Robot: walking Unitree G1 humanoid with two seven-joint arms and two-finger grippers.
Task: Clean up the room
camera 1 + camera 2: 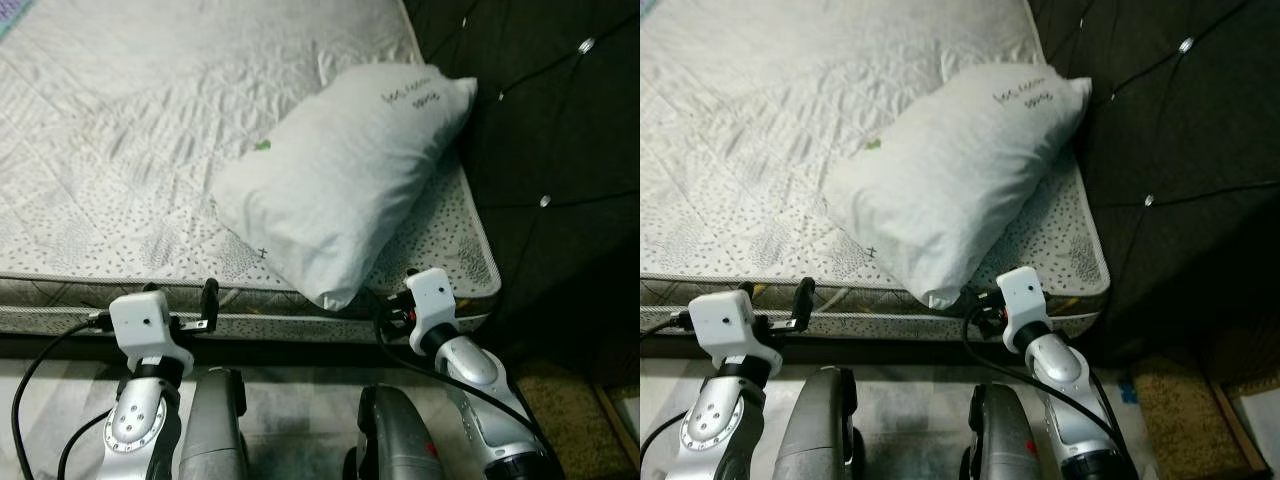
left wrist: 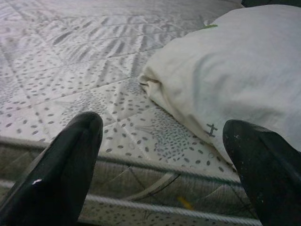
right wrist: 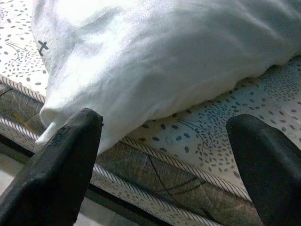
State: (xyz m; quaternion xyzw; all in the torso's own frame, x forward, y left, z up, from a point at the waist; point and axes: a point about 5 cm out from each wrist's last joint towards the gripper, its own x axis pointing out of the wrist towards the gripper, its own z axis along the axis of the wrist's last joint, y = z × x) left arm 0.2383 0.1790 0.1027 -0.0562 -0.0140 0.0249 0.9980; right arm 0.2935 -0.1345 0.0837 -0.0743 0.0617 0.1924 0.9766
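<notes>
Both grippers, left (image 1: pixel 190 318) and right (image 3: pixel 169 155), hung spread and empty at the mattress (image 1: pixel 120 150) edge, where the pillow (image 1: pixel 345 170), its corner overhanging, might slide off under a clumsy one-sided grab.

Left claw (image 2: pixel 162 165): fingers spread wide, arm raised forward.
Right claw (image 3: pixel 169 165): fingers likewise parted, arm raised forward.

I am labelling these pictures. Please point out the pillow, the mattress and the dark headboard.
pillow (image 1: pixel 345 185): left eye view, middle of its white case.
mattress (image 1: pixel 130 130): left eye view, bare quilted top.
headboard (image 1: pixel 560 120): left eye view, dark tufted padding.
</notes>
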